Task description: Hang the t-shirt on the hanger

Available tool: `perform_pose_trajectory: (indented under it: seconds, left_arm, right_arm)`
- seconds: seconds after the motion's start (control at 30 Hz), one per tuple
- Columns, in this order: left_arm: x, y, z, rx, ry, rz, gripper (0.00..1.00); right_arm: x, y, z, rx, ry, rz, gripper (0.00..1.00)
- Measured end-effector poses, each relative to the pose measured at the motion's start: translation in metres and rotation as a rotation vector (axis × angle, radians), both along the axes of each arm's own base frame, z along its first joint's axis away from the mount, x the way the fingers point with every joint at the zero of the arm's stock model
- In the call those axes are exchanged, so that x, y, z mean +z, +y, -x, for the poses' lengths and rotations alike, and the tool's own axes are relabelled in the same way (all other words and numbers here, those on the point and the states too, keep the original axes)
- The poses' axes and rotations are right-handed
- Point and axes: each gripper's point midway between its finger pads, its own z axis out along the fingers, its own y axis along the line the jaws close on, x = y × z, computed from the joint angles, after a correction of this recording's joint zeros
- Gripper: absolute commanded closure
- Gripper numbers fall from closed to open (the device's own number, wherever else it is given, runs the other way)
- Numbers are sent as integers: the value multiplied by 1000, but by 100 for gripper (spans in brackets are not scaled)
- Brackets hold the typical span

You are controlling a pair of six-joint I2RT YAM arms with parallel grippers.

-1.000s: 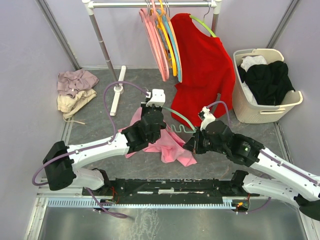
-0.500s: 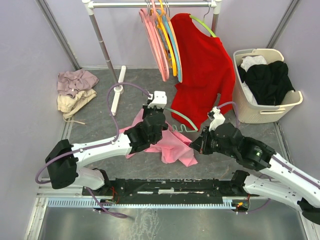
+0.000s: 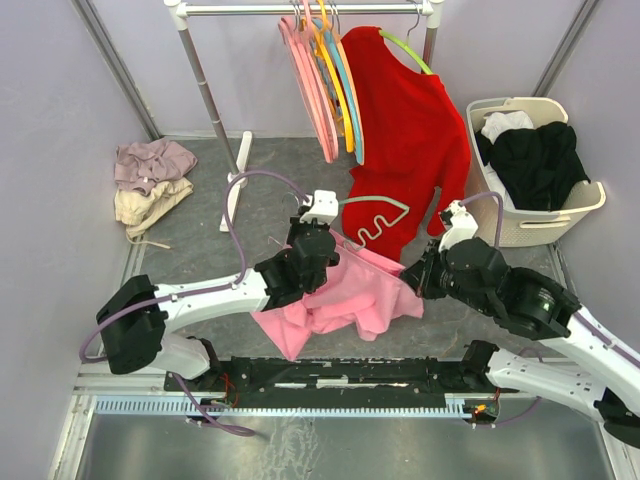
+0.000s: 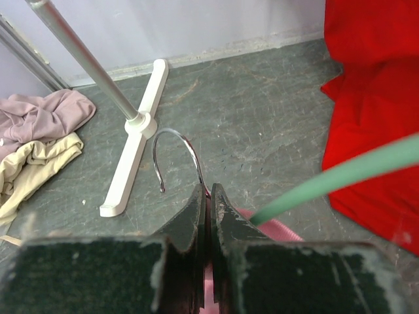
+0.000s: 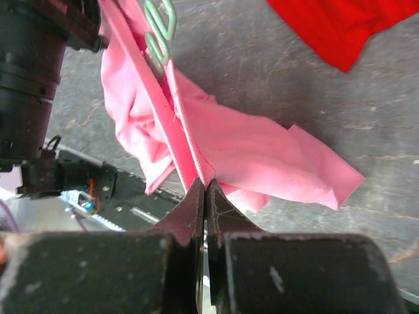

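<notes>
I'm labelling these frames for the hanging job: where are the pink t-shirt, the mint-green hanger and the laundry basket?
pink t-shirt point(image 5: 249, 157): right wrist view, the loose fold at mid-picture.
mint-green hanger point(image 4: 340, 176): left wrist view, its slanting arm.
laundry basket point(image 3: 495, 215): top external view, bare front wall.

Soft even light; near fingers point(image 4: 186, 226) perhaps blurred

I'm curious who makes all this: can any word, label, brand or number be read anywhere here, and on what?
None: no text can be read. The pink t-shirt, the mint hanger, the red shirt and the laundry basket all look plain, with no legible label.
</notes>
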Motion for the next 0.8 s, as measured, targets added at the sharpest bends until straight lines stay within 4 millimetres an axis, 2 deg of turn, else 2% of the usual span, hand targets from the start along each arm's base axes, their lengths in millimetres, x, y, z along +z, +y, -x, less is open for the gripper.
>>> perform_pose_trajectory:
  seconds: [0.23, 0.37, 0.5, 0.63, 0.67, 0.8]
  left_arm:
    - [-13, 0, 6, -24, 18, -28, 97]
    - [2, 0, 11, -44, -2, -7, 97]
    - [44, 3, 20, -73, -54, 48, 97]
    - [111, 8, 30, -100, -127, 155, 97]
    - [131, 10, 32, -111, -150, 187, 97]
    - [187, 17, 40, -158, -208, 270, 97]
  right_arm:
    - [7, -14, -14, -37, -44, 145, 99]
    - [27, -9, -24, -18, -72, 206, 99]
    - [77, -4, -33, -4, -154, 193, 99]
    - [136, -9, -37, -13, -265, 140, 98]
    - [147, -11, -37, -16, -288, 130, 98]
    - [182, -19, -37, -18, -370, 97, 98]
